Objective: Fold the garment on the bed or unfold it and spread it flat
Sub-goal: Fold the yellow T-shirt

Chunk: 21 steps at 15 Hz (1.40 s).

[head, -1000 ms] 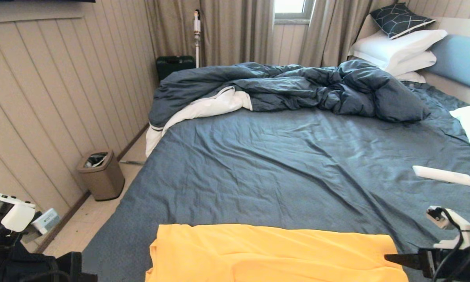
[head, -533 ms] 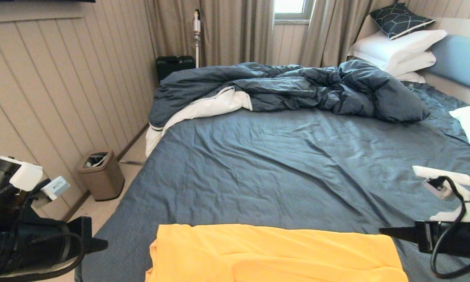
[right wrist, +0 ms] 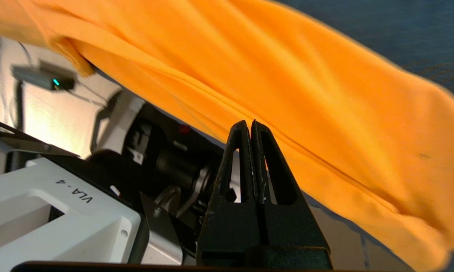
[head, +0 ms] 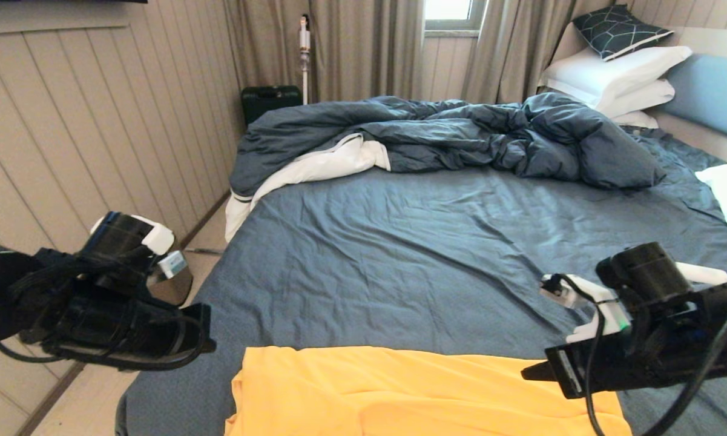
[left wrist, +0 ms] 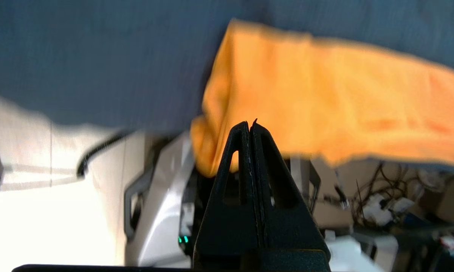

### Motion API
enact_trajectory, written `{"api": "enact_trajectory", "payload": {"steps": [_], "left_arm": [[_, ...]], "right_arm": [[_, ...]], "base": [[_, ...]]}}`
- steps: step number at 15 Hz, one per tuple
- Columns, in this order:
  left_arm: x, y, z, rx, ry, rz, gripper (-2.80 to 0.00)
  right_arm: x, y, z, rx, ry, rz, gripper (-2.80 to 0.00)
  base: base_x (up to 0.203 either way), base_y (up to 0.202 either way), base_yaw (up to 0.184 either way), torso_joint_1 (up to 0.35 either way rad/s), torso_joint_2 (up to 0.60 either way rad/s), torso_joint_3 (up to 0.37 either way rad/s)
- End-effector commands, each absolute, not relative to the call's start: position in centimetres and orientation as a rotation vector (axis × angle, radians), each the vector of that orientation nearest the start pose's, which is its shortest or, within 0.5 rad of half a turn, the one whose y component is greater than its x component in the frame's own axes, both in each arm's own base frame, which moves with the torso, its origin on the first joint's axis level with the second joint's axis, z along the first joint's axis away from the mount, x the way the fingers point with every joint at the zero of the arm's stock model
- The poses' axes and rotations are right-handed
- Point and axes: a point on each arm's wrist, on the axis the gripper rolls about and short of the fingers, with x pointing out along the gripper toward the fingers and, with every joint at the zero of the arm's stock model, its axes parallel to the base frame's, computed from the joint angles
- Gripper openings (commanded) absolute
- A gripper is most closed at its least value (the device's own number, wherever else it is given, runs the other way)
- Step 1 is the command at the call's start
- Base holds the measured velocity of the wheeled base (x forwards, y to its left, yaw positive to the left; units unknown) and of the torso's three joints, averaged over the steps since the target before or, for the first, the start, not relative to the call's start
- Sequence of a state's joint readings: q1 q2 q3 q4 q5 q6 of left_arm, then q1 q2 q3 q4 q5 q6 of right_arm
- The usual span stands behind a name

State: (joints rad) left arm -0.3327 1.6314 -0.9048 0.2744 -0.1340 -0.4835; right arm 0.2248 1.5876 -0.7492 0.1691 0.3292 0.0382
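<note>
The garment [head: 424,393] lies at the near edge of the bed [head: 448,266], spread as a yellow slab with a fold running across it, its nearest part hanging over the bed's side. No lettering or graphic shows on the exposed face.

My left gripper [left wrist: 250,124] hovers off the garment's left end, above the bed's near-left corner, fingers pressed together and holding nothing. My right gripper [right wrist: 250,124] hovers above the garment's right part, likewise closed and empty. Neither touches cloth.

Risks, in my judgement:
- With both sets of fingers together, any descent would push the fabric rather than take it; they must part first.
- The overhanging part could slide off the bed if one end is dragged toward me.
- A pinch taken too deep may catch the slate-blue sheet along with the shirt.
- Uneven lifting by the two arms would skew the existing fold.
</note>
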Motion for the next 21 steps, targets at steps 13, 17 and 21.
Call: {"api": "enact_trajectory", "payload": {"steps": [13, 17, 21], "left_arm": [[26.1, -19.8, 10.2, -0.102, 1.246, -0.386, -2.8], [27.7, -20.9, 7.8, -0.072, 1.275, -0.349, -2.8], [28.0, -21.2, 6.5, -0.061, 1.301, -0.338, -2.8]], "right_arm": [[25.9, 10.1, 7.7, 0.03, 1.179, 0.525, -2.8], [27.5, 10.9, 7.5, 0.041, 1.156, 0.522, -2.8], [27.9, 11.3, 7.0, 0.036, 1.166, 0.524, -2.8]], "base": [[0.0, 0.0, 0.0, 0.0, 0.0, 0.0], [0.0, 0.0, 0.0, 0.0, 0.0, 0.0], [0.0, 0.0, 0.0, 0.0, 0.0, 0.0]]}}
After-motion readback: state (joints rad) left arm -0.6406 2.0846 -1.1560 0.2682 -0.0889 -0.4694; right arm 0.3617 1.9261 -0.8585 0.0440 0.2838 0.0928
